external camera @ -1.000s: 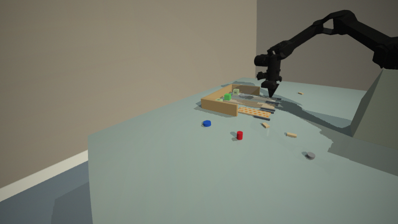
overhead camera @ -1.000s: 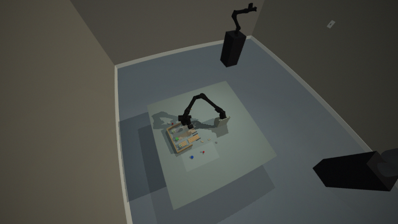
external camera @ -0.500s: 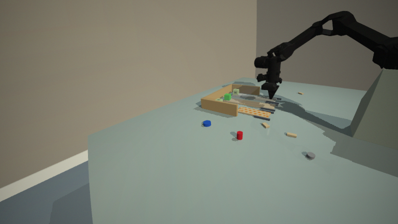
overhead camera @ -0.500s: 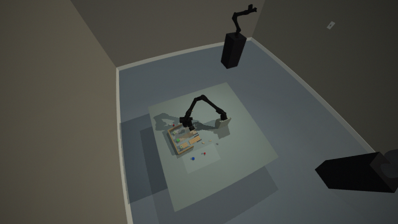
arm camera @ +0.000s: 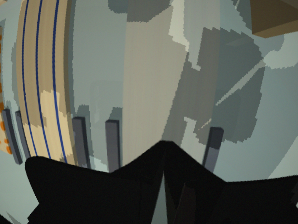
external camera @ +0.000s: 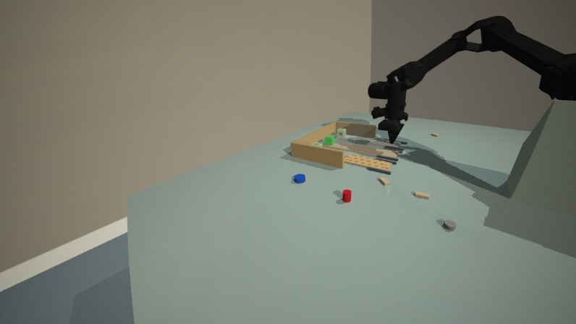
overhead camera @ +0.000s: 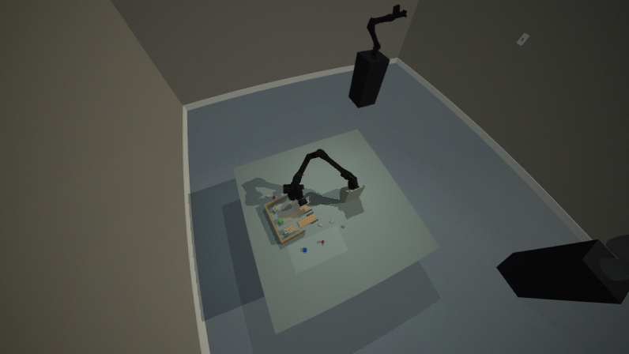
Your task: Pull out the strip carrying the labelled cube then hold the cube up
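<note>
Fingers (external camera: 393, 137) pressed together, just above plain strip (arm camera: 150, 75); labelled cube (external camera: 341, 132) well apart.

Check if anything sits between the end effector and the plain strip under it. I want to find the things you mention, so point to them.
Nothing visible stands between the shut end effector (overhead camera: 303, 203) (external camera: 391, 142) (arm camera: 167, 144) and the plain strip (external camera: 370, 141) (arm camera: 147, 75). Dark bars (external camera: 393, 147) (arm camera: 113, 145) flank the strip's near end, one each side, so they could crowd a grip that opens wide, but none lies across it.
</note>
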Robot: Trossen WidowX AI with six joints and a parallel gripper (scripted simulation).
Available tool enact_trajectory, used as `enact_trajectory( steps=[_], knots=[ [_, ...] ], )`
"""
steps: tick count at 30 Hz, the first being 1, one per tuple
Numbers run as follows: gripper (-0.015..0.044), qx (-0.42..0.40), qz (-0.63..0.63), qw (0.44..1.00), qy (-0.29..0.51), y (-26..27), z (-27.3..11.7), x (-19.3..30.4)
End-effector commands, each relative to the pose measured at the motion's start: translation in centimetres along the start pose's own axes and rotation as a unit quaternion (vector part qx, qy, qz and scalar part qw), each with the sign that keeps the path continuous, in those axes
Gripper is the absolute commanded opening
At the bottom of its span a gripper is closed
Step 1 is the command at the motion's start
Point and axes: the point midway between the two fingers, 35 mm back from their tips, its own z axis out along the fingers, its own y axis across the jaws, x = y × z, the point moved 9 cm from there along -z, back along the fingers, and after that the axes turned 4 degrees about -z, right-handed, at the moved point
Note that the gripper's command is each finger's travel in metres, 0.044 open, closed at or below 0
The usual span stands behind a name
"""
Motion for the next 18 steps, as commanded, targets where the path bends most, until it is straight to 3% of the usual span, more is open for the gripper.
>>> enact_trajectory(
  steps=[1, 18],
  knots=[
    [0.0000, -0.002, -0.001, 1.000, -0.001, 0.04, 0.11, -0.01],
    [0.0000, -0.002, -0.001, 1.000, -0.001, 0.04, 0.26, -0.05]
  ],
)
